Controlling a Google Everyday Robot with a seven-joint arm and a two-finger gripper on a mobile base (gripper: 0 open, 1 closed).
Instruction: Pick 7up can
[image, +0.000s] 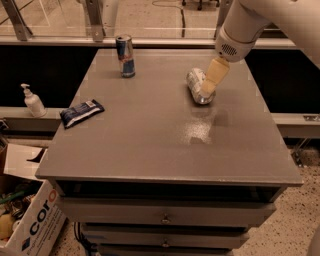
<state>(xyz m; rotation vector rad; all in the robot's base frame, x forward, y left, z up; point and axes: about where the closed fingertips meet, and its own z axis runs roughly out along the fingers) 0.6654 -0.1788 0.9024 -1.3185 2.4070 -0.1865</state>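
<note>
The 7up can (194, 81) lies on its side at the far right of the grey table (150, 145), shiny end toward the camera. The gripper (208, 89) is right over it, overlapping its right side; whether it is open or closed cannot be told. A slim blue-and-silver can (125, 55) stands upright at the far left.

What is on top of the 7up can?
The gripper hangs over the 7up can, which lies on its side on the table. The part of the can beneath it is covered; contact cannot be judged.
</note>
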